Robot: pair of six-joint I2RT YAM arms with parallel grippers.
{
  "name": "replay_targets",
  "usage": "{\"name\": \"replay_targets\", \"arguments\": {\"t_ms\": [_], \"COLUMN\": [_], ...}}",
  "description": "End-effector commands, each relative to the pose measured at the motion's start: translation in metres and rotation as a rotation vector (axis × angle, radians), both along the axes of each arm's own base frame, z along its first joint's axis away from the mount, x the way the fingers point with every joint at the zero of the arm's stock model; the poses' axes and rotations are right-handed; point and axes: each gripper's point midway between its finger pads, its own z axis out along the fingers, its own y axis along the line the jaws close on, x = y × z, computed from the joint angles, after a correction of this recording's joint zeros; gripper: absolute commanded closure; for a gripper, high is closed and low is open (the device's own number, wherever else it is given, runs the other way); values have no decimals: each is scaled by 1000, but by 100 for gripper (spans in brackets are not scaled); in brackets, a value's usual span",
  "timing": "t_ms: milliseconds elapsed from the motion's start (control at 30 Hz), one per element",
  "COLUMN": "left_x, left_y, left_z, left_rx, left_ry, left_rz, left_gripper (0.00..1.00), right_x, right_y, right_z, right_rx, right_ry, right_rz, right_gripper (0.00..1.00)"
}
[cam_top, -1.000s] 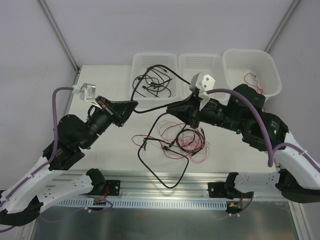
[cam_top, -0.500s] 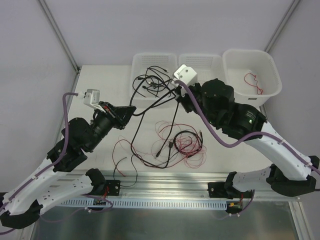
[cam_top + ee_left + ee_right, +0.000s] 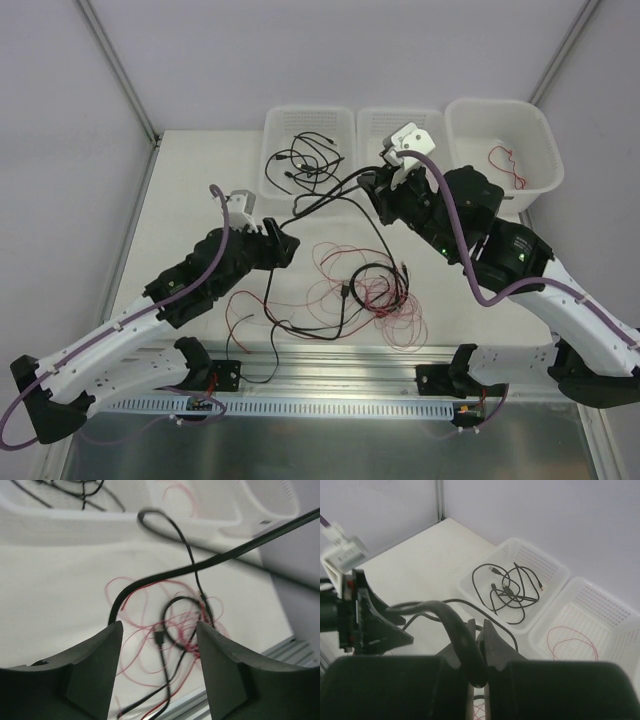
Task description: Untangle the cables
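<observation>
A tangle of black cables [image 3: 352,283] and thin red wires [image 3: 330,262] lies on the table between the arms. My right gripper [image 3: 373,186] is raised above it and shut on one thick black cable [image 3: 454,624]. That cable hangs in an arc down toward the heap [image 3: 320,200]. In the right wrist view the jaws [image 3: 482,626] stand pressed together with the cable running down between them. My left gripper [image 3: 284,246] is open just left of the heap. In its wrist view nothing sits between its fingers [image 3: 92,667], and the stretched black cable [image 3: 220,557] crosses beyond them, above the tangle [image 3: 186,625].
Three white baskets stand along the back edge. The left basket [image 3: 278,125] holds several loose black cables [image 3: 512,587], the middle basket [image 3: 400,122] holds none that I can see, and the right basket [image 3: 536,130] holds a red wire [image 3: 505,162]. A metal rail [image 3: 330,385] runs along the near edge.
The left gripper has opened, let go of the black cable and moved right and lower toward the heap. The right gripper kept its cable and shifted right.
</observation>
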Motion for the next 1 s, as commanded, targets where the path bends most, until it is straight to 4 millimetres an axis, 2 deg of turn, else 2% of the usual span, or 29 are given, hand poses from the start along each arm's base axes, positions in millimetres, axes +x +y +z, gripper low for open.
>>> {"name": "replay_targets", "arguments": {"t_ms": [0, 133, 200, 333, 433, 667, 767, 833, 867, 900, 967], "left_x": [2, -3, -8, -17, -21, -24, -22, -21, -20, -17, -12], "left_y": [17, 22, 24, 31, 27, 7, 6, 5, 5, 6, 10], "left_z": [-38, -54, -54, -65, -74, -104, -107, -92, -81, -62, -34], "left_rx": [132, 152, 146, 168, 193, 257, 276, 270, 262, 243, 258], "left_ry": [60, 73, 60, 46, 53, 152, 159, 126, 96, 52, -35], "left_rz": [53, 45, 27, -2, -43, -132, -134, -146, -147, -139, -127], "left_gripper": [37, 19, 15, 13, 17, 38, 72, 93, 96, 99, 100], "right_x": [-10, -7, -7, -9, -12, -13, -14, -12, -12, -10, -8], "right_y": [-4, -5, -6, -8, -7, -9, -13, -17, -18, -20, -22], "right_z": [61, 58, 57, 59, 60, 56, 47, 39, 34, 21, 6], "right_rx": [268, 252, 239, 238, 249, 243, 243, 237, 231, 212, 205], "right_ry": [-52, -54, -54, -58, -54, -48, -43, -35, -28, -16, 15], "right_rz": [21, 10, 4, 13, 31, 27, 19, 0, -8, -26, -53], "right_gripper": [99, 99, 99, 99, 99, 99, 99, 99, 99, 99, 99]}}
